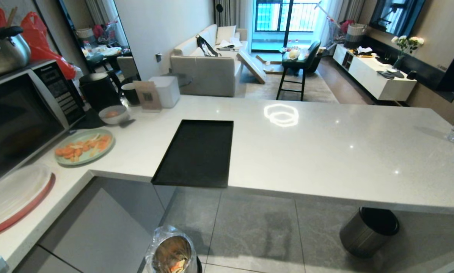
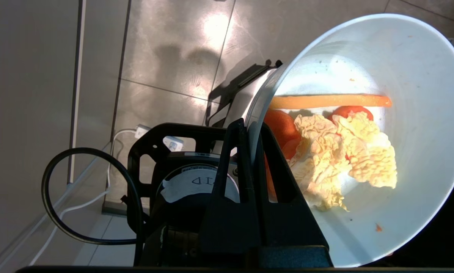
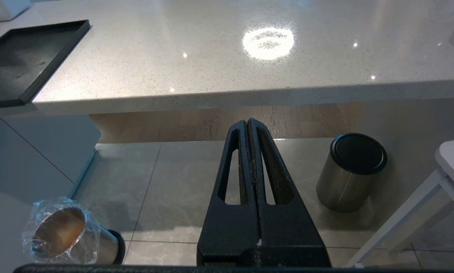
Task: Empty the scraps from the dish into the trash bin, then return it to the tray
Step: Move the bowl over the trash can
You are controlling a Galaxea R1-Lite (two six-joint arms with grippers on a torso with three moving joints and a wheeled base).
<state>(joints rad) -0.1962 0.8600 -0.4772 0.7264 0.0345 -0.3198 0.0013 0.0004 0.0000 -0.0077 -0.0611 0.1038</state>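
Left gripper (image 2: 249, 129) clamped on rim of the dish (image 2: 401, 76), held tilted above floor tiles; scraps (image 2: 340, 151) lay inside. Trash bin (image 1: 172, 253) stood on floor below counter edge, on the robot's left, so left arm judged nearer. Right gripper (image 3: 247, 127) closed, empty, idle. Tray (image 1: 196, 151) bare on pale counter (image 1: 325, 151); living room beyond.

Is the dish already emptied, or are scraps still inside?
Not emptied. The dish, gripped by the left hand, holds orange and pale yellow scraps.
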